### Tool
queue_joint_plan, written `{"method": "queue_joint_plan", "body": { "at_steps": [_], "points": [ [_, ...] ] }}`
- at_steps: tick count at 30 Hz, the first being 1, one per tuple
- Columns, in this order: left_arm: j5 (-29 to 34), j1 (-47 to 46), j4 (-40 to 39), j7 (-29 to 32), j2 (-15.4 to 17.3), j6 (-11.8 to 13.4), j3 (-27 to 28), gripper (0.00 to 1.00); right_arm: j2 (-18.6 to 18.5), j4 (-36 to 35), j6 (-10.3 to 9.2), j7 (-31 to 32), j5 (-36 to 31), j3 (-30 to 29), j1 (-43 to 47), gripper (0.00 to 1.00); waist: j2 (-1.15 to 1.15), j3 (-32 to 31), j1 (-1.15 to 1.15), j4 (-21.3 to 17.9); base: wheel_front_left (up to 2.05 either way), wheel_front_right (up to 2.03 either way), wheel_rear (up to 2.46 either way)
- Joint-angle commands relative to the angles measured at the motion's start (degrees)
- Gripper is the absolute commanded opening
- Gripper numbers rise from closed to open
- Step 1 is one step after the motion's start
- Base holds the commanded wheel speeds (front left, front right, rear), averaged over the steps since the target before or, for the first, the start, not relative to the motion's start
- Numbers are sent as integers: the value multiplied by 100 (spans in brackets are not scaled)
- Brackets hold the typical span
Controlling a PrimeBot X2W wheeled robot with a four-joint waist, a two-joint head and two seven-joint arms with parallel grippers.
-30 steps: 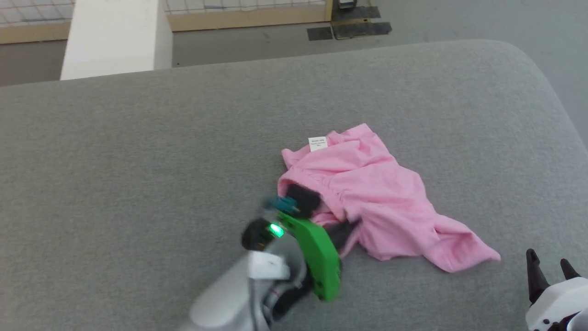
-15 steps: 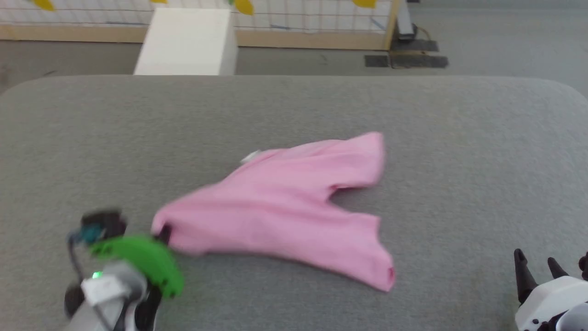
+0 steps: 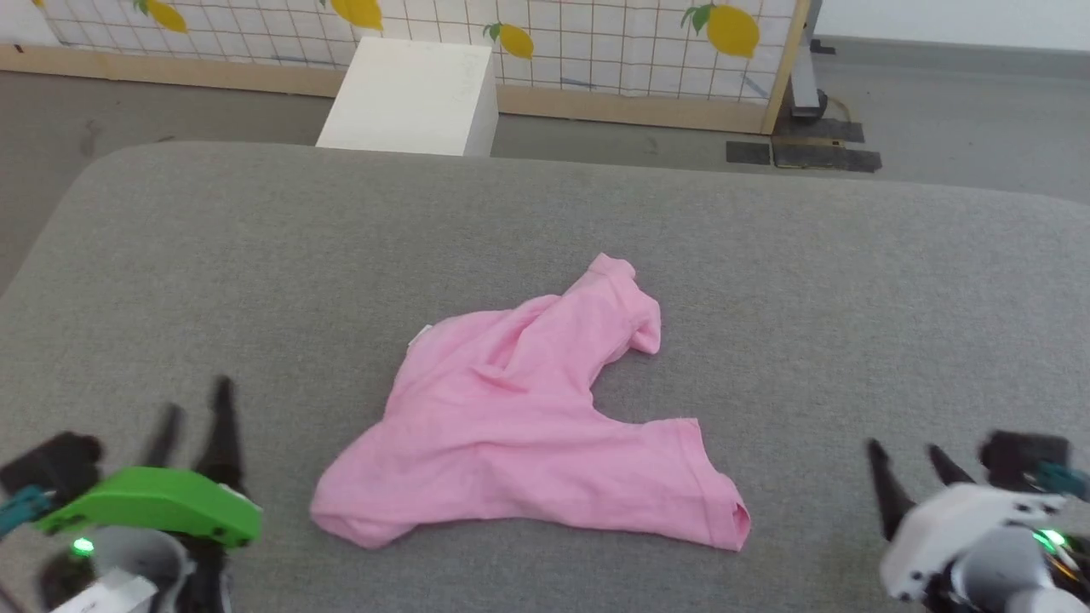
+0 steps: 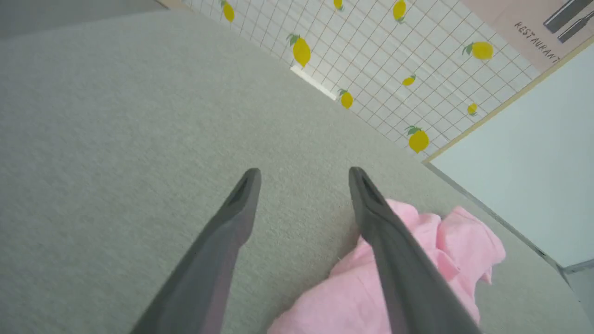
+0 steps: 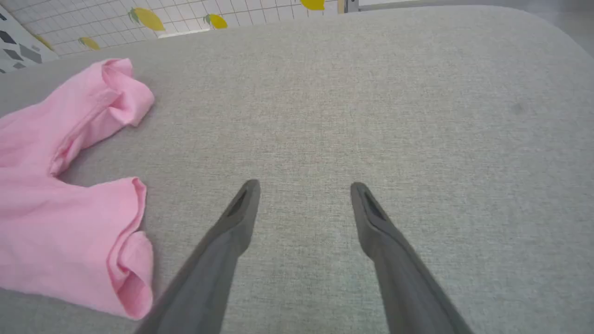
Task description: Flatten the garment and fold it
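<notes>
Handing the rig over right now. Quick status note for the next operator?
The garment lies on the grey padded surface, roughly spread, legs pointing right; far leg bunched, middle wrinkled.
The left gripper: open, empty, by its near-left corner.
The right gripper: open, empty, clear of it on the right.
Done: rough spread. Left: smooth the far leg, then fold; no fold made yet.

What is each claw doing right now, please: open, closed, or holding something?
Left claw: open, holding nothing, beside the garment.
Right claw: open, holding nothing.
</notes>
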Motion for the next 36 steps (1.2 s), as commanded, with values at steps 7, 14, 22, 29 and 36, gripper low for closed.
{"method": "queue_joint_plan", "body": {
  "at_steps": [7, 14, 22, 29, 36],
  "points": [
    [1655, 370, -46, -994, 112, 66, -63, 100, -1, 79, -8, 991, -219, 1256, -798, 100, 46, 123, 0, 120, 0, 0, 0],
    [2508, 366, -192, -1016, -396, -109, 112, 100, -1, 882, -8, 2184, -957, 2196, -1700, 100, 46, 409, 0, 329, 0, 0, 0],
    [2812, 232, -50, -1017, -897, -527, 362, 100, -1, 1870, -8, 2633, -1137, 2566, -2162, 100, 46, 662, 0, 563, 0, 0, 0],
    [3047, 88, 6, -1017, -1210, -857, 519, 100, -76, 1943, -8, 2816, -919, 2485, -2920, 0, 46, 872, 0, 683, 0, 0, 0],
    [3251, -319, 130, -1018, -1522, -1284, 616, 100, -138, 2626, -8, 2427, -1297, 2047, -4765, 0, 46, 1347, 0, 964, 0, 0, 0]
  ]
}}
